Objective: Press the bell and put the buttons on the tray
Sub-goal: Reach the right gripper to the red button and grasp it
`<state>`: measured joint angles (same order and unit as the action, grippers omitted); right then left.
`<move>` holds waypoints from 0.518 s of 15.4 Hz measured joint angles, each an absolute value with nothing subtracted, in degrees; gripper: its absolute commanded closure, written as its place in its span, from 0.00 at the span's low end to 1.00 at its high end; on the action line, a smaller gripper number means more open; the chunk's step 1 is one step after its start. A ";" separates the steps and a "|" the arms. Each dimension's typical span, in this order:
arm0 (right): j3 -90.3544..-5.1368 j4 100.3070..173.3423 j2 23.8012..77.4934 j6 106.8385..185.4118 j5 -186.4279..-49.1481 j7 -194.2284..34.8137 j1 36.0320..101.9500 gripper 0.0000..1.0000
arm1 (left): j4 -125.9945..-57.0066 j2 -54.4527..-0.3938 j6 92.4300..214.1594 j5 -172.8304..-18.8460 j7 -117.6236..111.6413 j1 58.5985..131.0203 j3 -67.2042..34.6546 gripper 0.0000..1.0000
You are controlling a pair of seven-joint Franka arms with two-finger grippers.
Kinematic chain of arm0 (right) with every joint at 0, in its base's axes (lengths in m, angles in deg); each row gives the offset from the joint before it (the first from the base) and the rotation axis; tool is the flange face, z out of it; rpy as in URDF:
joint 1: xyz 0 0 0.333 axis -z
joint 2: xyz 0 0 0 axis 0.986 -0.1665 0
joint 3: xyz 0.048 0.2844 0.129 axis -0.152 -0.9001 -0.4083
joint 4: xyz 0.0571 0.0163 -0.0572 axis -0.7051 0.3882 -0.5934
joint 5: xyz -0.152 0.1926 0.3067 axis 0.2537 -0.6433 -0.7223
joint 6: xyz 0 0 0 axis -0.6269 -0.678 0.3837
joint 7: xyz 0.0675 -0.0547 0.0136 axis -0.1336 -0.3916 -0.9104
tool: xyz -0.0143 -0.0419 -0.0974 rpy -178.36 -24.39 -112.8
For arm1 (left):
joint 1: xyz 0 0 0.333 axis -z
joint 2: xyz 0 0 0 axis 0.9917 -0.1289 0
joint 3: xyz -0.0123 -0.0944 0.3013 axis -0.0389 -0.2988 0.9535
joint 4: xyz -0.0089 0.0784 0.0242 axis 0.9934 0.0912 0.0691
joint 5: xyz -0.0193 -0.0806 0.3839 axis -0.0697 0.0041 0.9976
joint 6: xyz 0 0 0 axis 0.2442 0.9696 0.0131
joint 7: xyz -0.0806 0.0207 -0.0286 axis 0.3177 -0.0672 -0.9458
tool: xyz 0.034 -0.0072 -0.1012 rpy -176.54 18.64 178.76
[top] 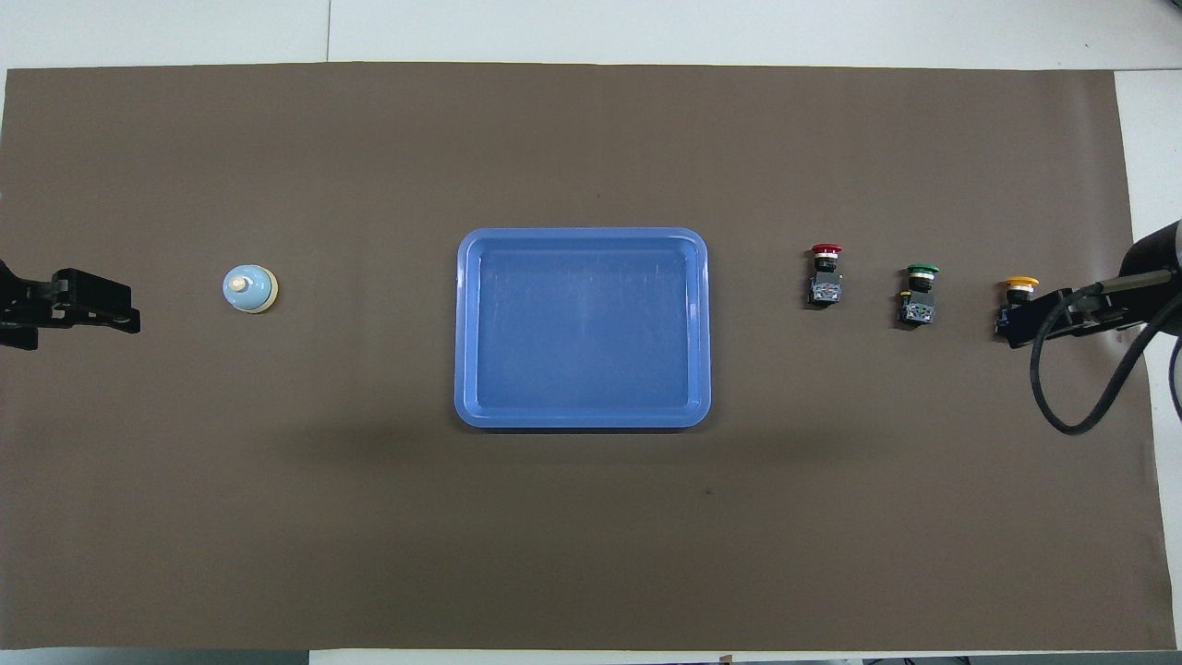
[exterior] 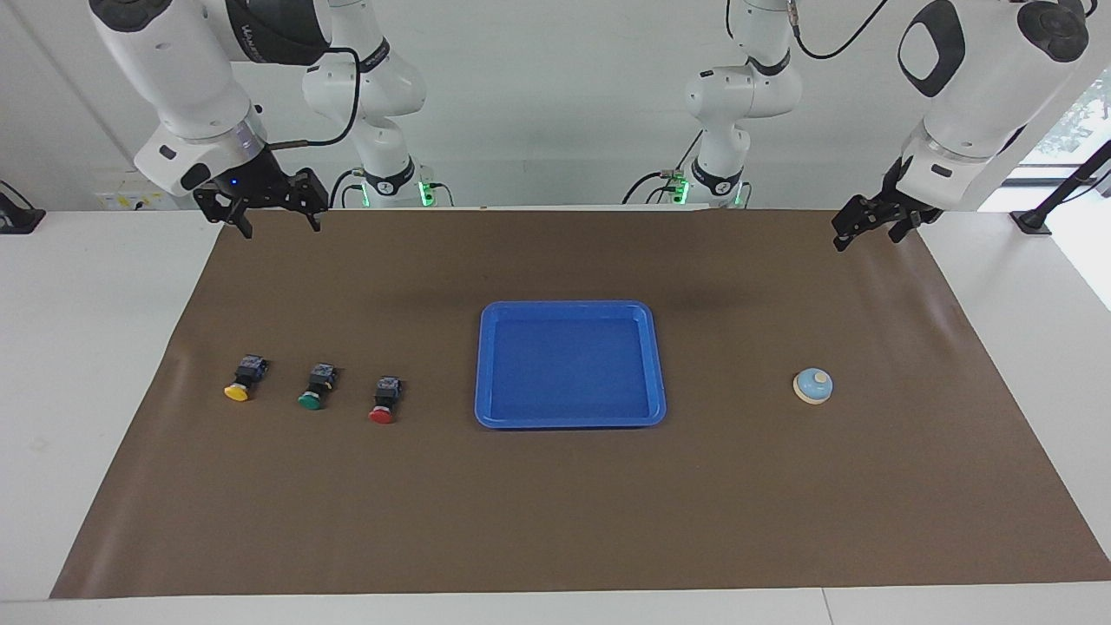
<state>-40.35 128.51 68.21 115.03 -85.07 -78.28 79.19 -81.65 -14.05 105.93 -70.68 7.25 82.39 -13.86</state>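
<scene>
The bell [exterior: 813,385], light blue with a cream knob, stands on the brown mat toward the left arm's end. The blue tray [exterior: 570,306] lies mid-table with nothing in it. Three buttons lie in a row toward the right arm's end: red [exterior: 384,402] closest to the tray, then green [exterior: 316,388], then yellow [exterior: 241,380]. My right gripper [exterior: 279,227] hangs open and holds nothing, high over the mat's end by the yellow button. My left gripper [exterior: 864,239] is also raised and open over the mat, at its own end. In the overhead view the right gripper [top: 1007,328] overlaps the yellow button [top: 1019,288].
The brown mat [exterior: 555,521] covers most of the white table. A black cable [top: 1062,406] loops down from the right arm. Bare mat lies between the tray [top: 582,234] and the bell [top: 249,289].
</scene>
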 measured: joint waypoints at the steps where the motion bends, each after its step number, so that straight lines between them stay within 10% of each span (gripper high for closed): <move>1: -40.48 129.18 68.32 116.36 -85.08 -77.26 79.11 0.00 | -81.66 -14.05 105.92 -70.68 7.25 82.39 -13.86 0.00; 8: -41.02 140.76 68.17 129.66 -85.09 -64.34 74.96 0.00 | -81.65 -14.05 105.92 -70.68 7.25 82.26 -13.19 0.00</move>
<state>-41.02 140.76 68.17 129.66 -85.09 -64.34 74.96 -81.65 -14.05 105.92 -70.68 7.25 82.26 -13.19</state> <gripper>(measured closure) 0.000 0.000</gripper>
